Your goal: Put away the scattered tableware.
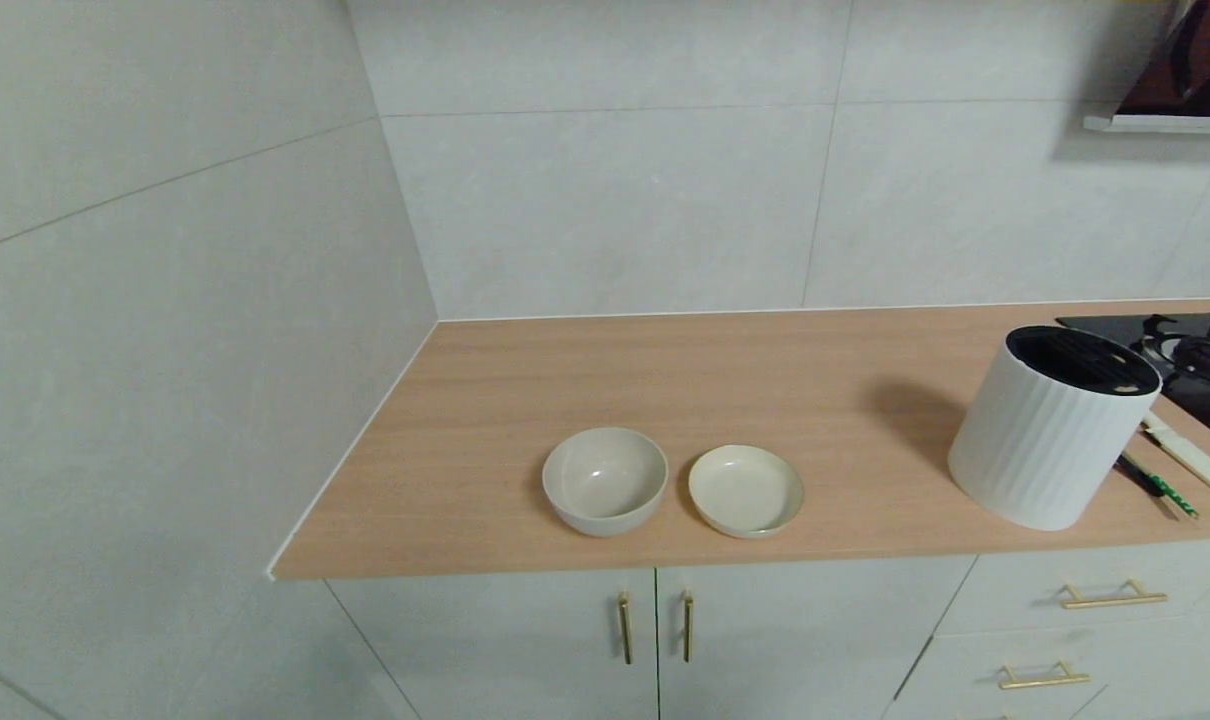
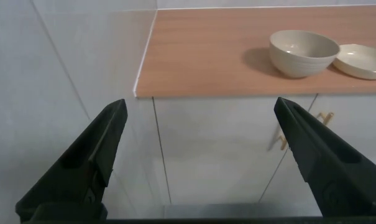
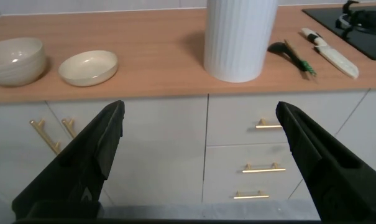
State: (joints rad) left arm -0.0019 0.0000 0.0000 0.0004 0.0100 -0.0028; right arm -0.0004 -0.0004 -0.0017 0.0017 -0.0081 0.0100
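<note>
Wooden counter (image 1: 765, 380): bowl (image 1: 605, 480) beside shallow dish (image 1: 746, 489), lower center; ribbed white holder (image 1: 1050, 440) right. Left gripper (image 2: 200, 102) and right gripper (image 3: 200, 106) both gape wide.

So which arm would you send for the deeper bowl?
Probably left: the bowl lies left of the dish, nearer the open left fingers; the right fingers face the white holder.

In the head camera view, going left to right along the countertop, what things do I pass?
bowl → shallow plate → white ribbed holder → green-tipped utensil
</note>
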